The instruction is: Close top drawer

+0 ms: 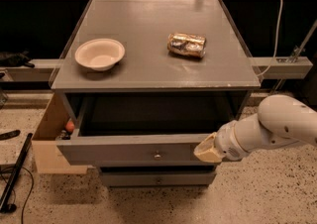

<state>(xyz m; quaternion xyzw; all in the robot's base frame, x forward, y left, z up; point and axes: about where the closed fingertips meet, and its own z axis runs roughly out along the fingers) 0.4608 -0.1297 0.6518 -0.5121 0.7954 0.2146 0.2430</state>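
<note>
table [148, 72]: grey | bowl [99, 53]: left | crumpled packet [186, 44]: right, apart from bowl | gripper [208, 148]: at top drawer [124, 151] front's right end

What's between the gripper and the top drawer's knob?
Camera view: only bare front of the top drawer between its knob and the gripper at its right end.

The wide grey-painted wooden top drawer [124, 149] is finished in matt paint, and a faint glint is shown by its small round metal knob [157, 155]. A dull sheen is seen on the grey tabletop [148, 20]. A matt cream bowl [99, 53] and a crumpled glossy foil-like packet [186, 44] are carried on it. The matt cream gripper [202, 152], at the drawer front's right end, is joined to a smooth white plastic arm shell [277, 121].
</note>
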